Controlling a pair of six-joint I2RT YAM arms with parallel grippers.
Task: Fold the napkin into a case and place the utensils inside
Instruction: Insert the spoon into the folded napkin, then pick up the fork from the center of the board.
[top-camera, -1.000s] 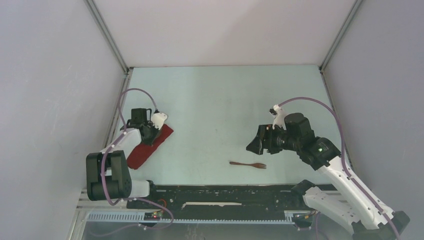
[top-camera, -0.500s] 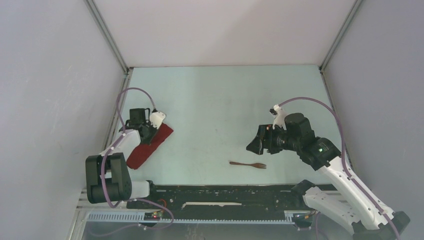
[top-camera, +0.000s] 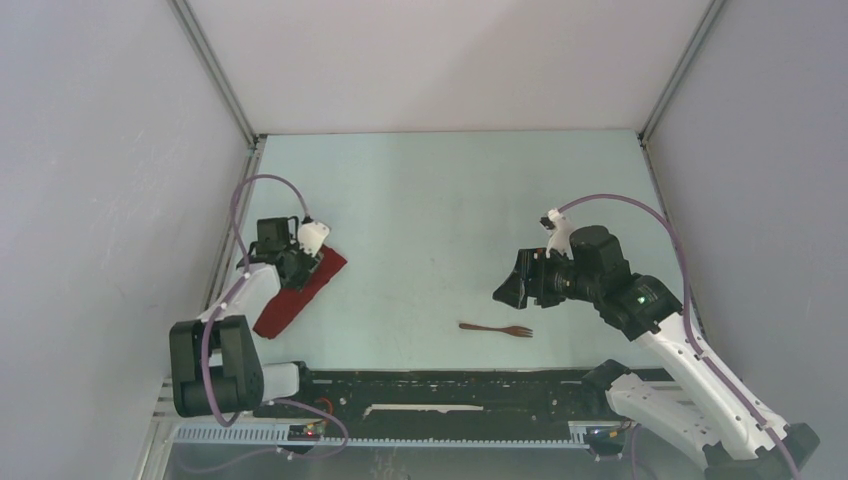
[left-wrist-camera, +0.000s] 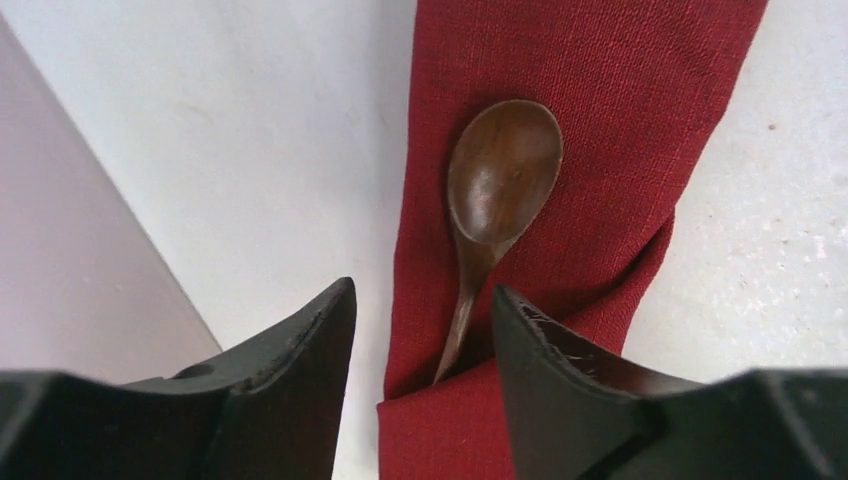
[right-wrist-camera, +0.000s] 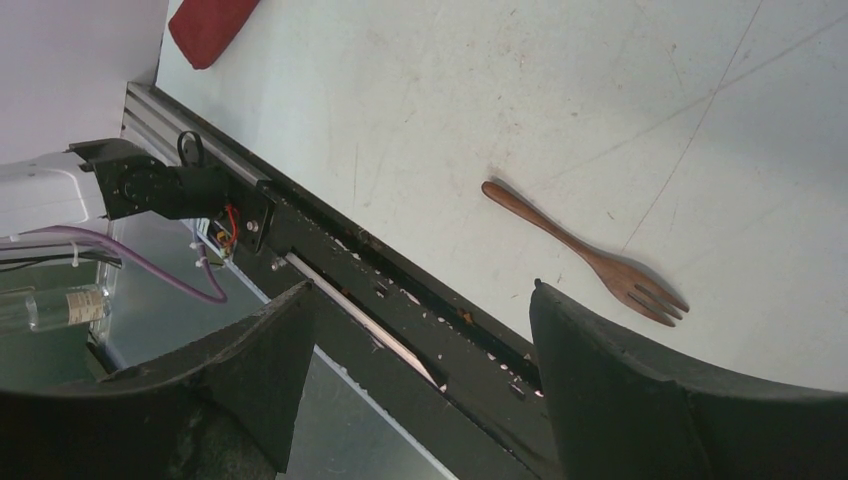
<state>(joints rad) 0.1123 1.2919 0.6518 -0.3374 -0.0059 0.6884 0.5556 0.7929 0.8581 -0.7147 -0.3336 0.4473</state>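
Though astride the spoon (left-wrist-camera: 503, 178), left tool (left-wrist-camera: 422, 300) agape.

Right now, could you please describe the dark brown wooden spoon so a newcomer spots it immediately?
At the pale table's left edge, a folded dark red cloth case lies beneath the left gripper. The spoon rests on it, handle tucked into the fold, unlike the matching wooden fork lying bare on the table.
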